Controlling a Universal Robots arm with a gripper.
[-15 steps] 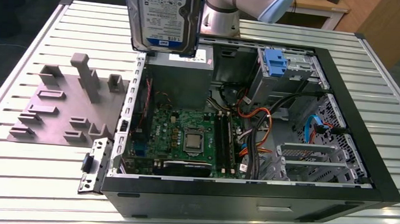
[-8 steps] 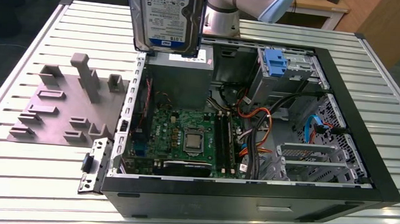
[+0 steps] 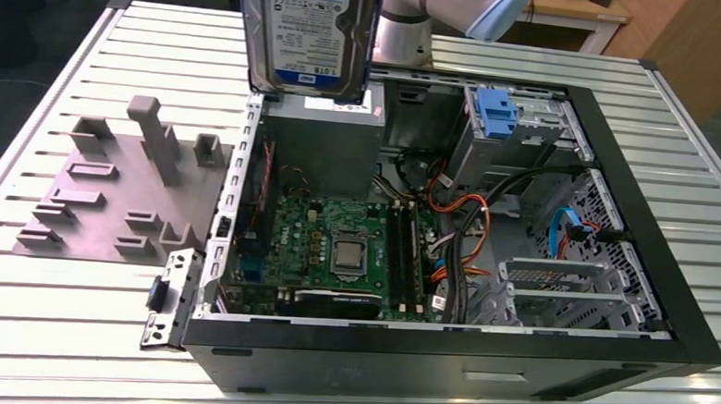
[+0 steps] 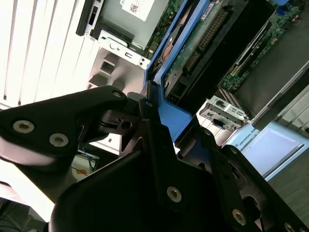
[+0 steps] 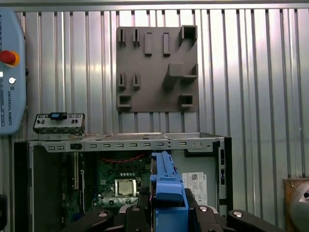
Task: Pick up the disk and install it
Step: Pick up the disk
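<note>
The disk (image 3: 307,33) hangs upright above the back edge of the open computer case (image 3: 631,225) in the exterior view. Its white-and-blue label faces the camera and a blue rail runs down its side. In both wrist views my gripper (image 5: 166,209) is shut on the disk's blue carrier rail (image 5: 166,186). The black fingers (image 4: 154,140) press on either side of the blue rail (image 4: 176,118), and the disk's circuit side faces away from the exterior camera. The robot arm (image 3: 432,16) rises behind the disk.
Inside the case lie a green motherboard (image 3: 333,247), a grey power supply (image 3: 326,149), a drive bay with a blue latch (image 3: 495,112) and orange cables (image 3: 459,207). A grey fixture plate (image 3: 114,189) lies on the slatted table (image 3: 33,324) at the exterior view's left. A teach pendant (image 5: 9,72) lies on the table.
</note>
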